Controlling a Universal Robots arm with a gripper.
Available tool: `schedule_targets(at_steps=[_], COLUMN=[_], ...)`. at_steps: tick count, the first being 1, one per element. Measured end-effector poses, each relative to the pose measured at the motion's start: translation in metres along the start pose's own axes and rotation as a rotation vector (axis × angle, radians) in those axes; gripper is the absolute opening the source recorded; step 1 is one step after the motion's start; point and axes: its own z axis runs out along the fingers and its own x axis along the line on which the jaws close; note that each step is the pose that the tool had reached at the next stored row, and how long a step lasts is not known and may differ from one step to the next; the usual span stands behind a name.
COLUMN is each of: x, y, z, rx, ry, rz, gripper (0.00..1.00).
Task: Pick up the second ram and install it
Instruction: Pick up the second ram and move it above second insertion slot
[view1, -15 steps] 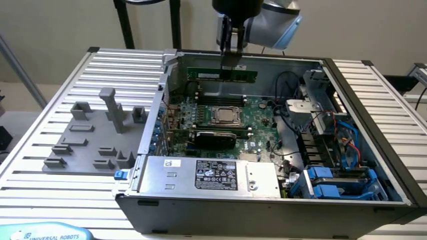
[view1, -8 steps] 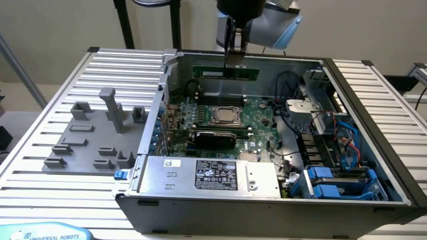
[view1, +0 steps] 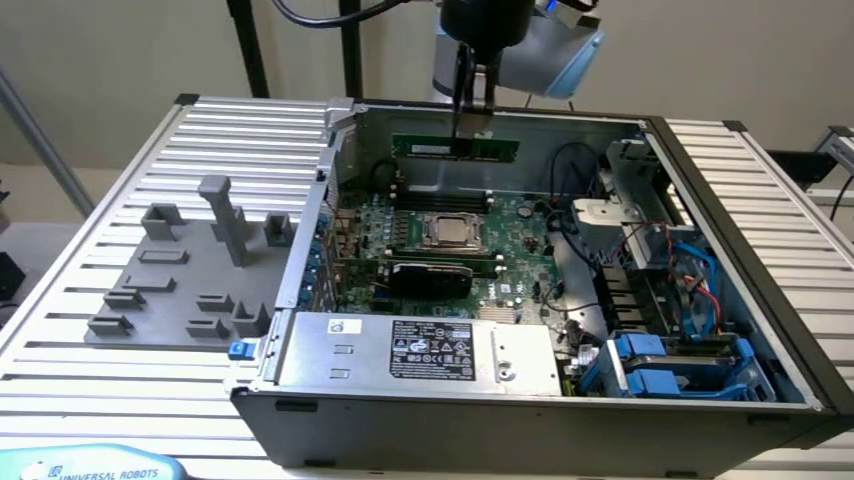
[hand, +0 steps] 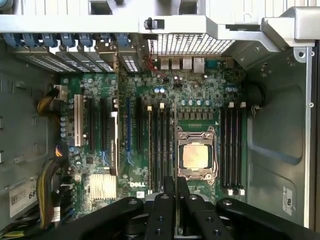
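The gripper (view1: 470, 130) is pinching the second ram (view1: 497, 149) over the motherboard (hand: 200, 95), which is showing DELL. A blue label (view1: 100, 470) is showing UNIVERSAL ROBOTS.

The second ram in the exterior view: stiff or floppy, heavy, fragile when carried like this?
Probably stiff: the second ram looks straight in the tool, no sag. Likely light, being a thin flat board. Gripped near its middle, it might pivot if an end catches the case.
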Motion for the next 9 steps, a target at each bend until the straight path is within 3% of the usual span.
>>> schedule_targets(at_steps=[9], x=[-0.004], y=[-0.0055], z=[0.0137], rx=[0.0006], ry=[-0.0010], rz=[0.025], gripper=[0.13])
